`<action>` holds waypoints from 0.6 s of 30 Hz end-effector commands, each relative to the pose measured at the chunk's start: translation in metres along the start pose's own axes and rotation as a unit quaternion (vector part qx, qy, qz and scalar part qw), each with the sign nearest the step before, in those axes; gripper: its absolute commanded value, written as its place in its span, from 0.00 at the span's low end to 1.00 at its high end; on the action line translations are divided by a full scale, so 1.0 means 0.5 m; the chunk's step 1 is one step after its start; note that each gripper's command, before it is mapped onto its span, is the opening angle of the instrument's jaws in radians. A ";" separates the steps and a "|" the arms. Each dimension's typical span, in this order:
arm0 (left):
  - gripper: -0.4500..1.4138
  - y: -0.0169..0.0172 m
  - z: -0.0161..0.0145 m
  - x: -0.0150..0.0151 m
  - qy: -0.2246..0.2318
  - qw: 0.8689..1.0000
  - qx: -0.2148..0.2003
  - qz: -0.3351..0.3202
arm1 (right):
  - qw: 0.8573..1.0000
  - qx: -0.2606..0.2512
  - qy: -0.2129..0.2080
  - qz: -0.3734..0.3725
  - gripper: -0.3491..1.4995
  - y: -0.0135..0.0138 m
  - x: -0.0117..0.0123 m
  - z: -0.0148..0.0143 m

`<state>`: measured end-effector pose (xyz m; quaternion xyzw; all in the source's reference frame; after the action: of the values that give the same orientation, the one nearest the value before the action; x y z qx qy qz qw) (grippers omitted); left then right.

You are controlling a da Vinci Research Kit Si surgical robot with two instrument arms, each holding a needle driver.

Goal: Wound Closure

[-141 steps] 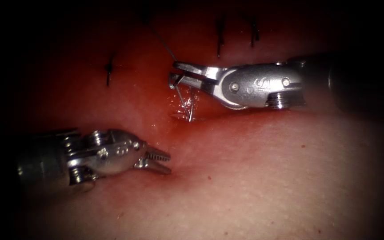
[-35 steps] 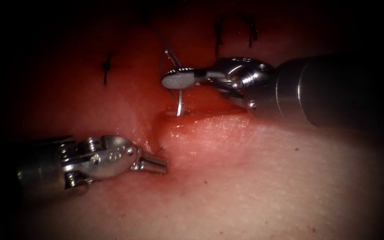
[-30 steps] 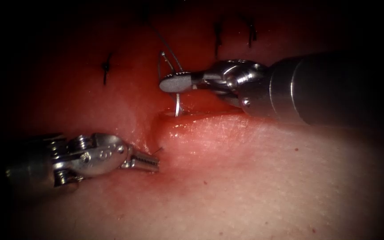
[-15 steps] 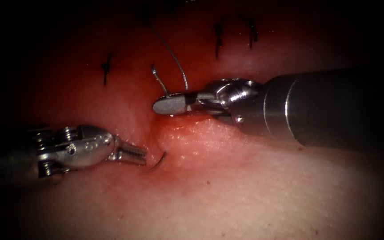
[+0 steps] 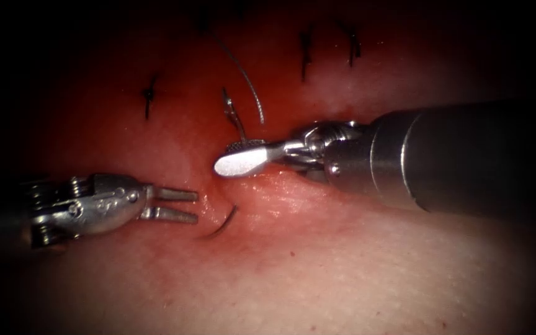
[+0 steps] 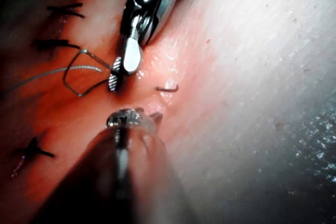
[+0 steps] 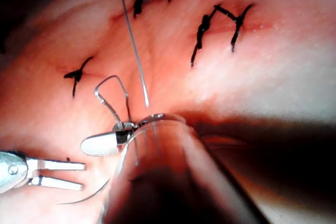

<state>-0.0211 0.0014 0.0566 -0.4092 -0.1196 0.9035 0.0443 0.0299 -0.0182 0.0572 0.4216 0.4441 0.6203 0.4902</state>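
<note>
Endoscope view: your right tool [image 5: 238, 162] gripped the needle's [image 5: 223, 222] rear end, its tip emerging from the tissue [image 5: 355, 267] beside your left tool [image 5: 181, 205], jaws parted, holding nothing.

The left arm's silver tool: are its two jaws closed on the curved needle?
No, the left arm's silver tool has open, empty jaws beside the curved needle's emerged tip.

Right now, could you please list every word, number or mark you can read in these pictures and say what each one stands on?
No text can be read.
Left tool: faint engraved marks on its metal body, too small and blurred to read.
Right tool: no legible marking.
Tissue, needle and thread: unmarked.
</note>
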 end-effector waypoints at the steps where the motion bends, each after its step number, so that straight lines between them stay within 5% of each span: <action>1: 0.43 -0.0006 0.0014 0.0004 0.015 1.000 0.005 0.015 | 1.000 -0.003 0.006 -0.010 0.82 0.0016 0.0030 0.0010; 9: 0.42 -0.0011 0.0019 0.0003 0.093 0.994 -0.014 0.054 | 0.999 -0.021 0.027 -0.041 0.82 0.0021 0.0098 -0.0043; 18: 0.46 -0.0036 0.0051 0.0036 0.159 0.984 -0.034 0.068 | 0.999 -0.012 0.015 -0.036 0.79 0.0004 0.0122 -0.0084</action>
<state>-0.0240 0.0030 0.0570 -0.5645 -0.1150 0.8173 -0.0152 0.0239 -0.0133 0.0565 0.3894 0.4574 0.6159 0.5097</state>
